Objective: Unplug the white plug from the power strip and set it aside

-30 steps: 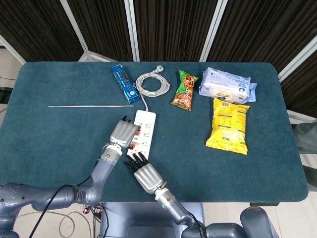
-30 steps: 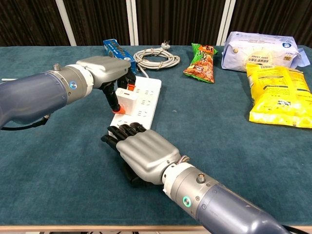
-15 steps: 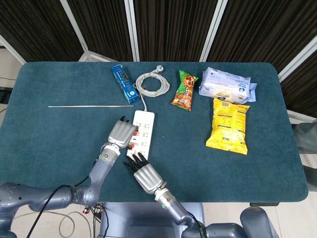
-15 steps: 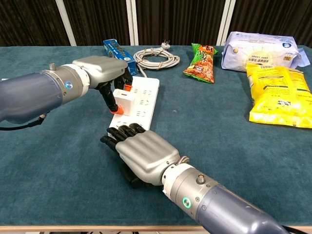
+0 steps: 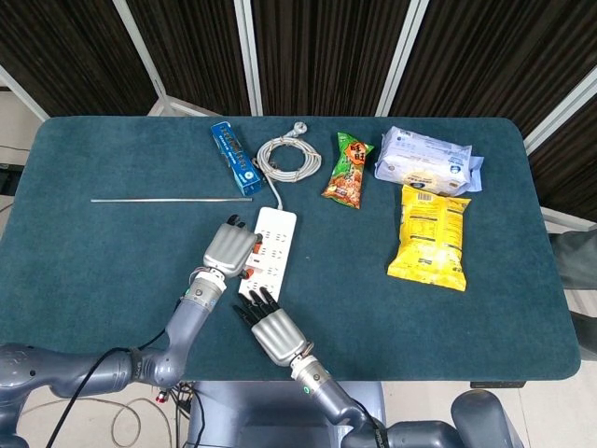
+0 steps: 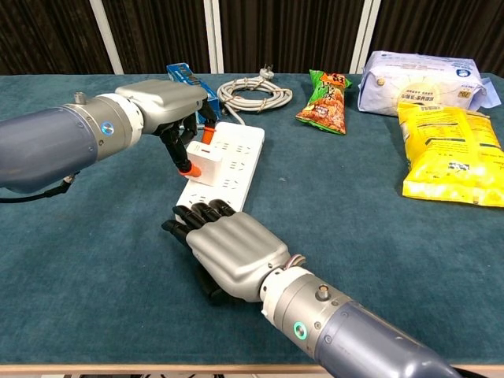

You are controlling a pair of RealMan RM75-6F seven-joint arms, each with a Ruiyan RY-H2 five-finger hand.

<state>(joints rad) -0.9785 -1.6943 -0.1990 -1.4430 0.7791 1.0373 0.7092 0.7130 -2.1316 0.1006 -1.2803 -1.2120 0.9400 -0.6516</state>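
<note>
The white power strip (image 5: 271, 245) (image 6: 239, 154) lies lengthwise near the table's front. A white plug (image 6: 206, 161) stands in it near its middle. My left hand (image 5: 230, 247) (image 6: 163, 105) reaches over the strip's left side and pinches the plug between its orange-tipped fingers (image 6: 184, 160). In the head view the plug shows between that hand's fingertips. My right hand (image 5: 271, 328) (image 6: 230, 250) lies palm down with its fingers stretched flat, pressing on the strip's near end. The strip's cable runs back to a coil (image 5: 287, 157) (image 6: 253, 94).
A blue box (image 5: 233, 157) lies behind the strip and a thin metal rod (image 5: 172, 199) to its left. A red-green snack bag (image 5: 347, 170), a white-blue pack (image 5: 427, 161) and a yellow bag (image 5: 429, 236) lie at the right.
The strip's far end swung a little left, then back to the right, as my left hand tugged at the plug and rose slightly. My right hand has stayed on the near end.
</note>
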